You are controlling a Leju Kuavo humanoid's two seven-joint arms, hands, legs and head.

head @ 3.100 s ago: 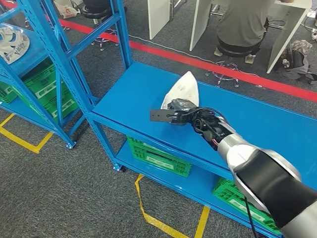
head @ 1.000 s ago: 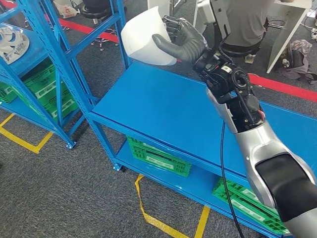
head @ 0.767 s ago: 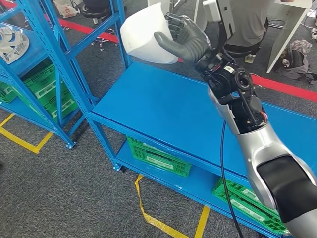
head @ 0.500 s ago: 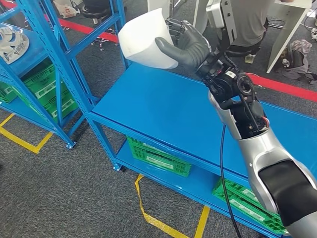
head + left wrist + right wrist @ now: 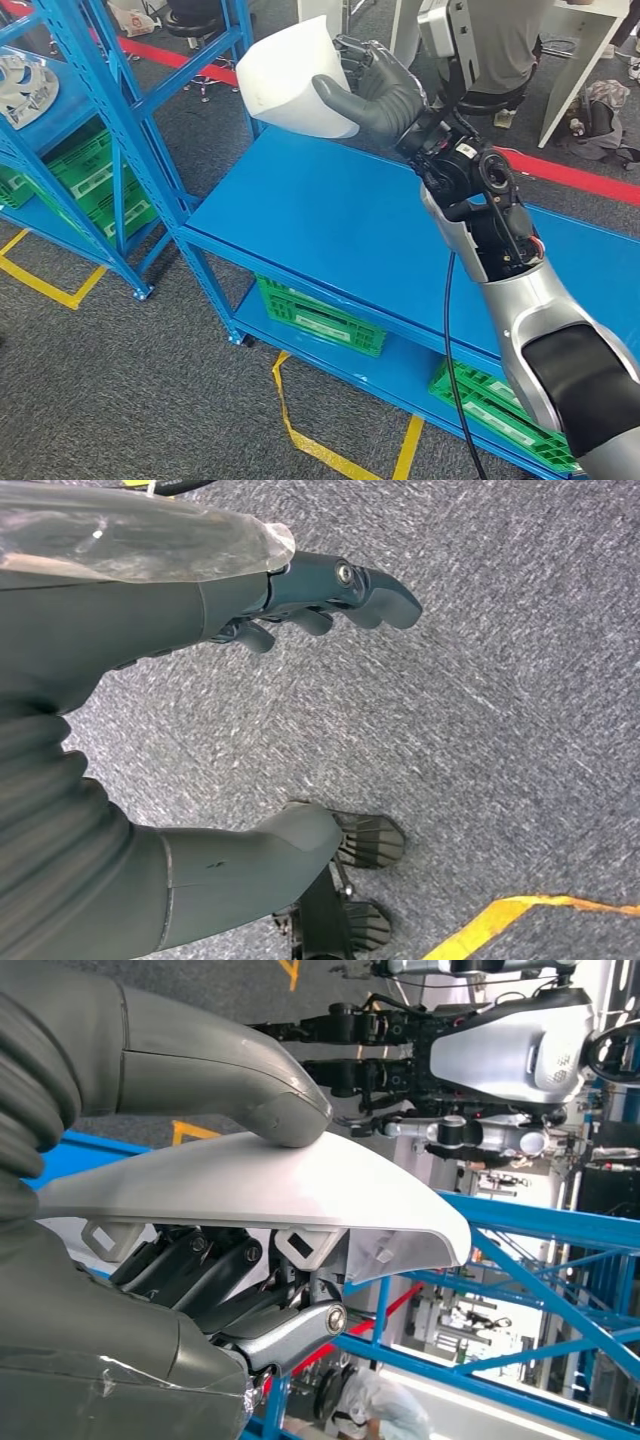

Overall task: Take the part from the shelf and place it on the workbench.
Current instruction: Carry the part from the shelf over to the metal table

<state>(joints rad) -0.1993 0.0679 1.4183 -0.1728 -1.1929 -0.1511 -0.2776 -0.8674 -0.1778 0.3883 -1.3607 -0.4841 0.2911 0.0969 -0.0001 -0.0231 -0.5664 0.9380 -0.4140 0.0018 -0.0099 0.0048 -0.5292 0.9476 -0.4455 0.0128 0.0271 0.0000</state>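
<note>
Your left hand (image 5: 302,710) hangs over grey carpet with its fingers apart, holding nothing. Your right hand (image 5: 381,85) grips the white part (image 5: 290,75), raised well above the blue shelf (image 5: 355,230). In the right wrist view the thumb (image 5: 226,1065) presses on the outer face of the part (image 5: 249,1190) while the dark fingers support it from beneath.

Hazard: the shell is smooth and curved, and the grip looks to sit near one end, though the contact area is partly hidden. A quick swing or turn could let it pivot or slip out. The blue upright (image 5: 245,70) stands just beside the part; a leftward sweep could strike it.

Green crates (image 5: 324,315) sit on the lower level. Yellow floor tape (image 5: 302,430) marks the carpet nearby. Farther off, a red line (image 5: 573,170) crosses the floor, and a seated person (image 5: 498,45) is at white desks (image 5: 581,50).
</note>
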